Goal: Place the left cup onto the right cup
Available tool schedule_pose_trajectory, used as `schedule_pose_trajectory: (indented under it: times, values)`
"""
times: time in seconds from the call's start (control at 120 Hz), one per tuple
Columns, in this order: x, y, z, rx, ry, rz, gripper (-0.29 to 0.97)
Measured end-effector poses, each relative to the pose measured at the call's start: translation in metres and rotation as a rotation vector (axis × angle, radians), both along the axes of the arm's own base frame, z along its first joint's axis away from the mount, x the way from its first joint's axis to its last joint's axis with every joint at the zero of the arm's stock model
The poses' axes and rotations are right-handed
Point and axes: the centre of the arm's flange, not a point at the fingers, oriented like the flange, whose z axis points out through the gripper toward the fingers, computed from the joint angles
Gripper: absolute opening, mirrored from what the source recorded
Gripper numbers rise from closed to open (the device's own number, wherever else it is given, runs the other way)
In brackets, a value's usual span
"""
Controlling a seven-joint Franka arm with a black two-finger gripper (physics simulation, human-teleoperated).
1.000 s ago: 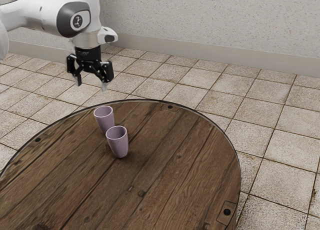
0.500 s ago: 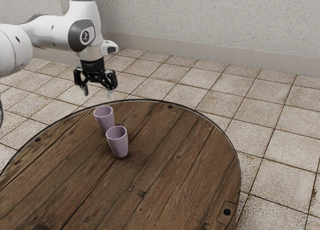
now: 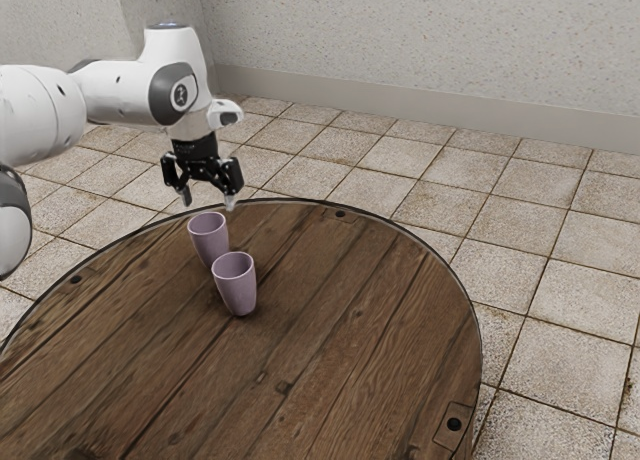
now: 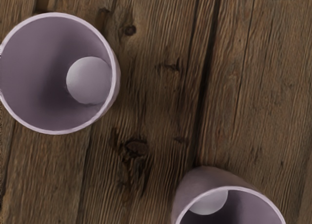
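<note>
Cup (image 3: pixel 208 236) nearest end effector (image 3: pixel 208 202): mauve, upright

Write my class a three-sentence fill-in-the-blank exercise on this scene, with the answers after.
The far cup and the near cup are both ___ in colour. They stand on a round ___ table. The gripper hangs higher than both cups, fingers ___.
Missing words: purple; wooden; open.

The white arm (image 3: pixel 100 90) is extended from the exterior view's left, with the wrist (image 3: pixel 180 92) bent so that the black gripper (image 3: pixel 208 202) is pointed straight down. Its two fingers (image 3: pixel 186 194) are held spread apart.
</note>
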Motion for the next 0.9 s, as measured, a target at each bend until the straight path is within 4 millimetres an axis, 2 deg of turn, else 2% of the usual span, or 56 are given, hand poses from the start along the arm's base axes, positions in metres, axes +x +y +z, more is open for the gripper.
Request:
schedule_pose_trajectory:
  times: [0.2, 0.417, 0.567, 0.9]
  values:
    - [0.021, 0.012, -0.011, 0.002, -0.016, -0.034, 0.65]
    - [0.04, 0.025, -0.036, -0.005, -0.006, -0.066, 0.65]
    - [0.046, 0.026, -0.056, -0.013, 0.01, -0.09, 0.65]
    - [0.047, 0.026, -0.083, -0.05, 0.035, -0.106, 0.64]
